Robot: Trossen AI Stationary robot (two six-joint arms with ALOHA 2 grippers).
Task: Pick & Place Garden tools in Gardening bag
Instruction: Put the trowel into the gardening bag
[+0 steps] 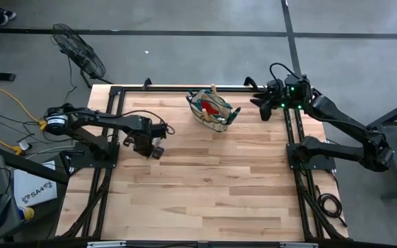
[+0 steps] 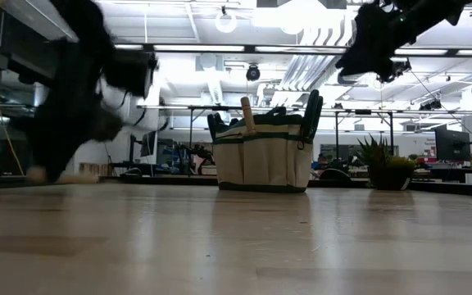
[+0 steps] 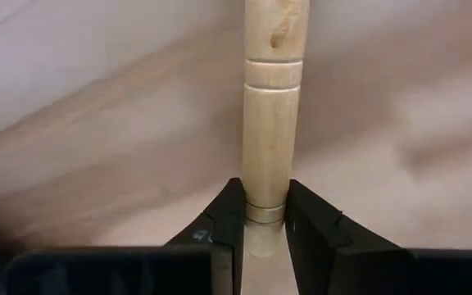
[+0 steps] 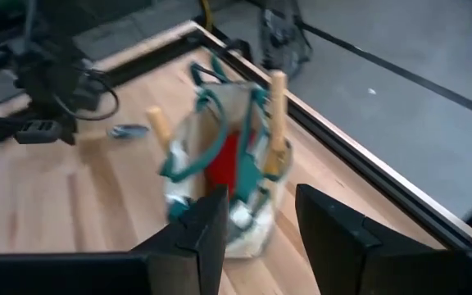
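The beige gardening bag (image 1: 214,110) with green trim stands upright at the table's far middle. Inside it are a red cloth (image 4: 226,164), an upright wooden handle (image 4: 278,106) and green handles. My left gripper (image 1: 156,151) is at the table's left, left of the bag, shut on a wooden-handled tool (image 3: 270,123). The right wrist view shows this tool's silver metal end (image 4: 128,131). My right gripper (image 4: 256,217) is open and raised near the far right edge, right of the bag, facing it. My left gripper pinches the tool's wooden handle (image 3: 266,187) between its two fingers, at a turned ring near one end. The fingers come steeply from above and lie across the handle. The handle lies about level close to the tabletop; I cannot tell whether it is lifted clear.
The wooden tabletop (image 1: 212,193) has a black frame (image 1: 185,88) along its edges. A fan (image 1: 81,55) stands on the floor beyond the far left corner. In the low view, a potted green plant (image 2: 388,168) shows to the right of the bag.
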